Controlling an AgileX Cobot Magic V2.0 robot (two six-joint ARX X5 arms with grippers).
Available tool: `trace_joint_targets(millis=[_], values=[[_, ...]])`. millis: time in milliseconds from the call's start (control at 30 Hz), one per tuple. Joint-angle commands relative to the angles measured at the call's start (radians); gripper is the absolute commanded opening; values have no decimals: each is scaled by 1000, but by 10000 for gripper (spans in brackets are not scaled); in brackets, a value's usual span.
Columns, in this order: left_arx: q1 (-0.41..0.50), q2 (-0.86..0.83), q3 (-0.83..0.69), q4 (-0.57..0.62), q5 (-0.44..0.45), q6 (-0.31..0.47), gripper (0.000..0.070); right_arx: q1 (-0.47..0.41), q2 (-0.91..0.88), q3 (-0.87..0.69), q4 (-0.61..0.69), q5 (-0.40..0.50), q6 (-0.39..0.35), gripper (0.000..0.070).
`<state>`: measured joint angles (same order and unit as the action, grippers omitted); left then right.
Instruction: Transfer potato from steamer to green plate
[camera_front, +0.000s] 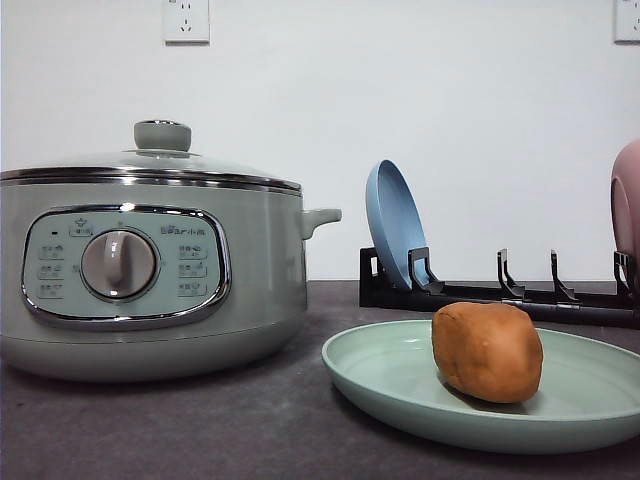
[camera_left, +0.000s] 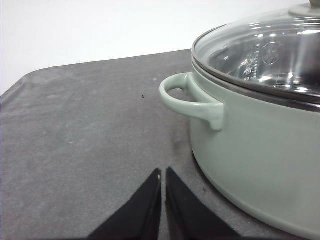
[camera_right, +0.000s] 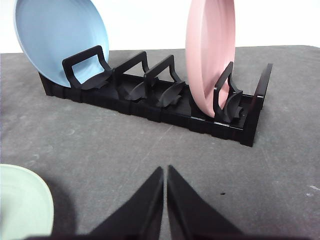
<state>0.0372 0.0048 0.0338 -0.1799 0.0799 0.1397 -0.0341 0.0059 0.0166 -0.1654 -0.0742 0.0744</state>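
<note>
A: Claws first. Status?

B: Left gripper (camera_left: 163, 172): black fingers pressed tip to tip, nothing between, over bare dark mat (camera_left: 75, 140). Steamer (camera_left: 260, 150) just beside it, side handle (camera_left: 192, 100) nearest. Right gripper (camera_right: 165, 170): same, tips together, holding nothing, pointed toward the dish rack (camera_right: 150, 100).

A: Containers & contents?

B: Steamer has its glass lid (camera_front: 150, 160) on, knob (camera_front: 162, 135) on top, dial (camera_front: 119, 264) facing fwd. Thru the glass from the left wrist cam: reflections and metal wall, can't make out any contents. Potato (camera_front: 487, 351) sits on the green plate (camera_front: 390, 375), right of the steamer, clear of it. Potato's resting toward the plate's middle, well inside the rim.

A: Rack?

B: Blue plate (camera_right: 57, 37) on edge in one end slot, pink dish (camera_right: 207, 55) on edge near the other end, slots between them vacant.

A: Anything cut off?

B: Green plate's right edge runs out of front frame; pink dish barely peeks in there. Steamer's left side cropped too. Panel labels too small to read.
</note>
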Motion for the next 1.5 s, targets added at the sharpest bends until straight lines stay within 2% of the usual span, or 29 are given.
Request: trace_joint_targets(millis=[0,1467], values=[[2,-2,-19,-10,1,-6,9,-2,-2,-5,10,3,-4,0],[2,-2,-19,-10,1,-6,9,-2,-2,-5,10,3,-4,0]])
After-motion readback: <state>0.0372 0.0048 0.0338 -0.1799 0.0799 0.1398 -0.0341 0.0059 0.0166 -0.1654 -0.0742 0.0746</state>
